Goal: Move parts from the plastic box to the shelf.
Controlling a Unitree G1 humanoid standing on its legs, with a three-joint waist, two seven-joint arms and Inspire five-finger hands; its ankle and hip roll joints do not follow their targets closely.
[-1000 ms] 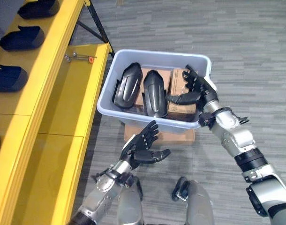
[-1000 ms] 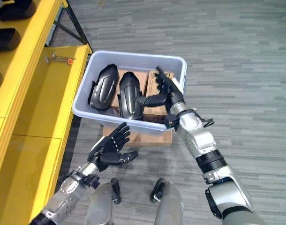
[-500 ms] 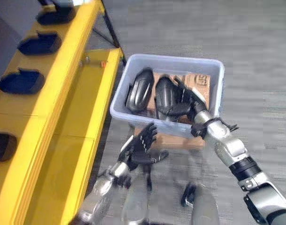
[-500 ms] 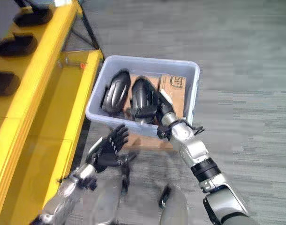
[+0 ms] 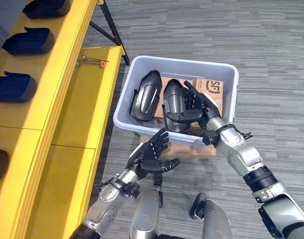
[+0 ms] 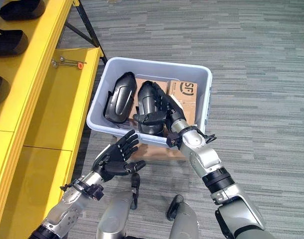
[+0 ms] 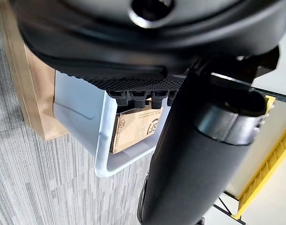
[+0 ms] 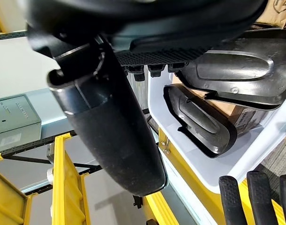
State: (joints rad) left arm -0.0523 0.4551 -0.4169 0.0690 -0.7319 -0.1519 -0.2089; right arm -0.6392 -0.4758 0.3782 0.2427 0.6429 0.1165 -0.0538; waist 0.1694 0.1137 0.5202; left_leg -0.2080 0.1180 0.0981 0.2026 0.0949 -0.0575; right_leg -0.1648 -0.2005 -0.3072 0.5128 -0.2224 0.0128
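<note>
yellow shelf [image 5: 67,99] | dark parts [image 5: 12,85] | small tool [image 5: 89,61], maybe wrench

I judged the site to be a workshop or parts store. A yellow steel shelf [image 5: 57,84] ran along the left, with dark moulded parts [image 5: 13,85] laid out in a row on its upper level and a small tool [image 5: 90,61] on the lower. A grey plastic box [image 5: 227,79] of similar black parts [image 5: 146,94] stood on a cardboard box on grey carpet flooring [image 5: 271,59].
</note>
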